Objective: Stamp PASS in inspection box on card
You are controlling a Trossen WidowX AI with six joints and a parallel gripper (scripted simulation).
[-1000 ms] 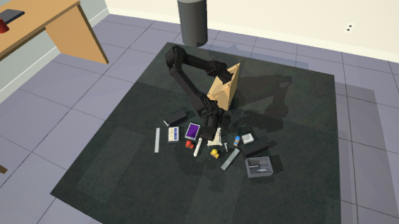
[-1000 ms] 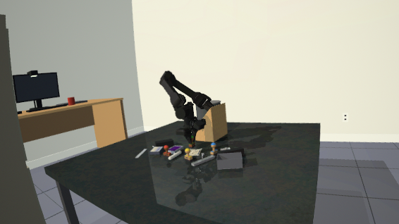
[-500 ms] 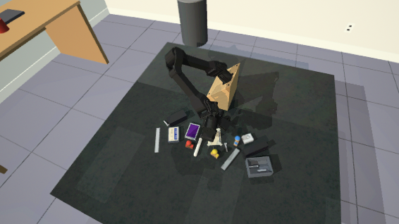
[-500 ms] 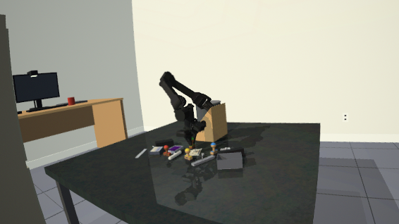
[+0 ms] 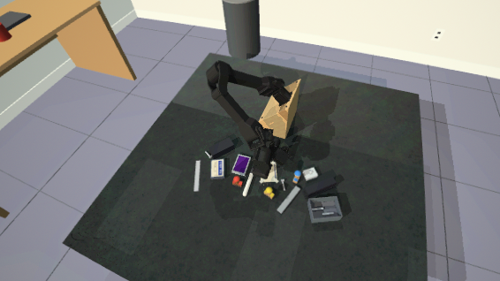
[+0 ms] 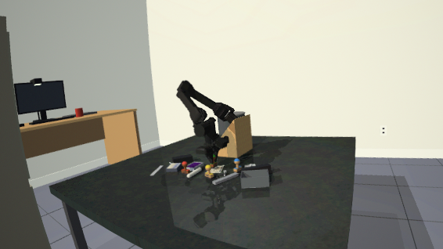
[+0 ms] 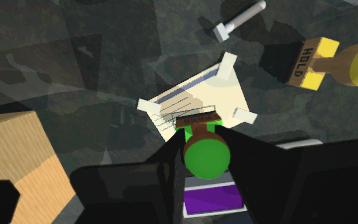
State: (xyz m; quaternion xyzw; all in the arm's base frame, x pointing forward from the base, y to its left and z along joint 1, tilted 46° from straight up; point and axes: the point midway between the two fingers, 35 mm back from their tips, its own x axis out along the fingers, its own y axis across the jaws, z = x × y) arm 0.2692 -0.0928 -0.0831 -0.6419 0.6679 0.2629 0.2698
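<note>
My gripper (image 7: 199,131) is shut on the green-topped stamp (image 7: 207,159), which also shows small in the exterior view (image 6: 214,159). The stamp stands roughly upright, its brown block over the lower part of the cream card (image 7: 232,95) (image 6: 217,170) (image 5: 269,179). The thin box outline (image 7: 202,108) shows partly beyond the block, which hides the rest. Whether the stamp's face touches the card cannot be told. The purple ink pad (image 7: 214,199) (image 5: 241,164) (image 6: 195,166) lies open beside the card. The lettering on the held stamp is too small to read.
A yellow HOLD stamp (image 7: 306,64) (image 5: 268,193), a red stamp (image 5: 238,181) (image 6: 185,167) and a blue stamp (image 5: 297,176) (image 6: 236,164) stand around the card. A white marker (image 5: 248,185) lies near it. A grey bin (image 5: 325,216) and a wooden block (image 5: 287,123) (image 7: 37,160) flank the area.
</note>
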